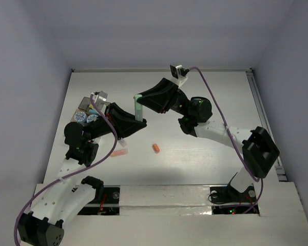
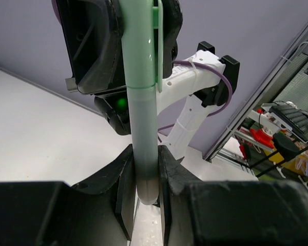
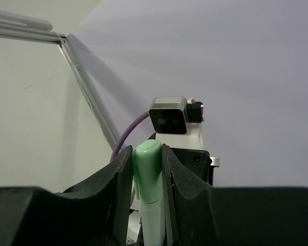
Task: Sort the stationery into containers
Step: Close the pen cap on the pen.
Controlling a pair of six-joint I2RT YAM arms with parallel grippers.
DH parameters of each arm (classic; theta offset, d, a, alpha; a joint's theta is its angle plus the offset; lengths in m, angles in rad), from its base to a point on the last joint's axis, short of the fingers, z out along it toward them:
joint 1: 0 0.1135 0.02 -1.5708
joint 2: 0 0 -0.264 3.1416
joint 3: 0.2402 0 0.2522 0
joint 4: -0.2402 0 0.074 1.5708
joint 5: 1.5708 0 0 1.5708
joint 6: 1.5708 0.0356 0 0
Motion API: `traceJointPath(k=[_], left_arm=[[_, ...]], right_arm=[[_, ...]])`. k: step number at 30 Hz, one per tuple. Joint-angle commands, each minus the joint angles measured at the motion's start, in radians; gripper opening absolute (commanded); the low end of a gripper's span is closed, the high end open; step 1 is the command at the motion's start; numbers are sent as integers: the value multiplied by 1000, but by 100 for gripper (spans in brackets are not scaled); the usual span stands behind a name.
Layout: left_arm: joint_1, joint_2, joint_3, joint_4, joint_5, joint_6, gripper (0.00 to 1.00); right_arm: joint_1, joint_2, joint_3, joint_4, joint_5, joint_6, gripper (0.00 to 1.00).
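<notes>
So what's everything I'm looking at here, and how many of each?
green pen: 1, pale green, held up over the middle of the table, gripped at both ends
small orange piece: 1, orange, lying on the table near the centre
small pink piece: 1, pinkish, on the table left of the orange one
containers: count unclear, grey and blue-white, far left of the table, partly hidden
table: 1, white
left arm: 1, white and black, purple cable
right arm: 1, white and black, purple cable
left tool: 1, black, shut on the pen's barrel end
right tool: 1, black, shut on the pen's capped end
</notes>
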Motion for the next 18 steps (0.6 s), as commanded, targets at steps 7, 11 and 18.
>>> traceJointPath(k=[7, 11, 18], left_arm=[[10, -21, 114, 136, -117, 24, 0], [10, -27, 138, 118, -117, 22, 0], [10, -7, 230, 83, -135, 25, 0]], right_arm=[[46, -6, -57, 69, -171, -60, 0], [55, -32, -128, -12, -174, -115, 0], [98, -57, -272, -221, -169, -233, 0]])
